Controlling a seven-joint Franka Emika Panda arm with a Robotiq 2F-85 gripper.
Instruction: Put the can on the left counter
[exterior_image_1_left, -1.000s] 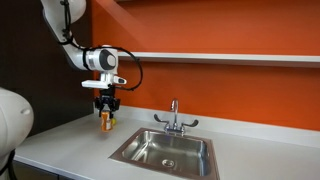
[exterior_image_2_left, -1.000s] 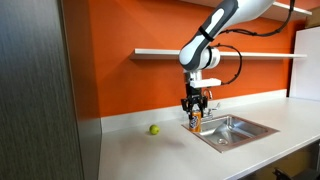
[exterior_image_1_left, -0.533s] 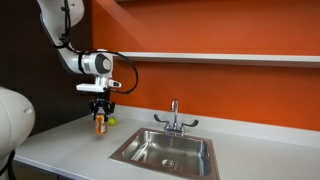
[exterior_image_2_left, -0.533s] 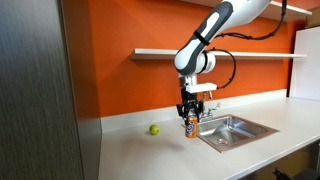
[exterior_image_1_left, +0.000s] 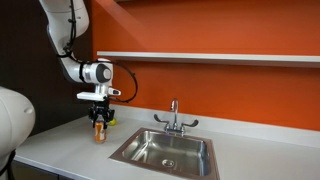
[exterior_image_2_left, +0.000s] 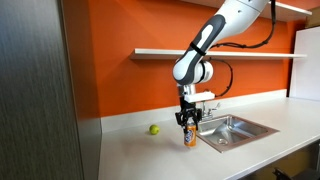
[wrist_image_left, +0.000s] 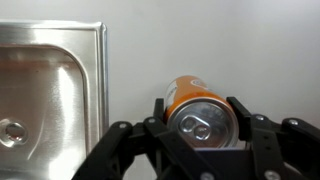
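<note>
The can (exterior_image_1_left: 99, 131) is an orange cylinder with a silvery top. It hangs upright in my gripper (exterior_image_1_left: 99, 120) just above the light grey left counter (exterior_image_1_left: 60, 150), beside the sink's edge. It shows in both exterior views, the can (exterior_image_2_left: 190, 136) under the gripper (exterior_image_2_left: 190, 122). In the wrist view the can (wrist_image_left: 196, 108) sits between the two fingers of the gripper (wrist_image_left: 198, 118), which is shut on it.
The stainless sink (exterior_image_1_left: 167, 152) with its faucet (exterior_image_1_left: 173, 112) lies next to the can. A small yellow-green ball (exterior_image_2_left: 154, 129) rests on the counter near the orange wall. A shelf (exterior_image_1_left: 220, 58) runs along the wall above.
My gripper has carried the can away from the sink's edge, over the left counter, and lowered it closer to the surface.
</note>
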